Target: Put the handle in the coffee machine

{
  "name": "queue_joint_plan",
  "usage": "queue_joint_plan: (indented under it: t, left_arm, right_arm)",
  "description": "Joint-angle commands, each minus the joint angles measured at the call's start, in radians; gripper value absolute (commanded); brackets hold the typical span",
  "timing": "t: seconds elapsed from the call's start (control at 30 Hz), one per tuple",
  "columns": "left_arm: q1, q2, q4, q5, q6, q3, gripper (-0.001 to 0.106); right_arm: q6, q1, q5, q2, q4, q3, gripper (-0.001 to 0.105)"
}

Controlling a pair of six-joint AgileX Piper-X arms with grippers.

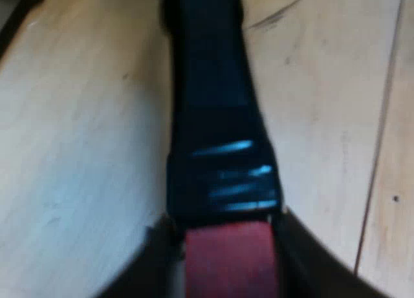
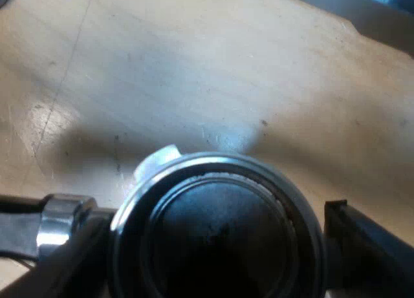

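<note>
Contact at the left gripper (image 1: 226, 246): its black fingers (image 1: 304, 262) are clenched on the red end (image 1: 229, 259) of the long dark handle (image 1: 213, 117), one finger pressed to each side. From there the handle runs straight away from the camera, over the pale wooden counter (image 1: 77, 130) with its plank seams.

Over to the right wrist view, and we're looking straight down into the round silver metal holder (image 2: 217, 246): bright rim, dark bowl inside. A shiny metal collar (image 2: 61, 220) sits just beside the rim, where the handle joins on. The right gripper (image 2: 213, 230) is right at the holder, but whether it grips it I cannot tell. Same pale counter beyond the rim.
</note>
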Motion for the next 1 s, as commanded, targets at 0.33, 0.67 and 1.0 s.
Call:
queue_joint_plan:
  t: [0.33,0.67,1.0]
  left_arm:
    - [-0.005,-0.001,-0.003,0.023,0.009,-0.002,0.0]
    - [-0.005,-0.001,-0.004,0.023,0.009,-0.002,0.0]
    - [-0.005,-0.001,-0.006,0.023,0.009,-0.002,0.0]
  right_arm:
    - [-0.004,-0.002,-0.011,-0.017,-0.014,-0.014,0.0]
    - [0.015,-0.002,-0.065,-0.017,-0.014,-0.014,0.053]
    - [-0.005,-0.002,0.016,-0.043,-0.014,-0.025,0.105]
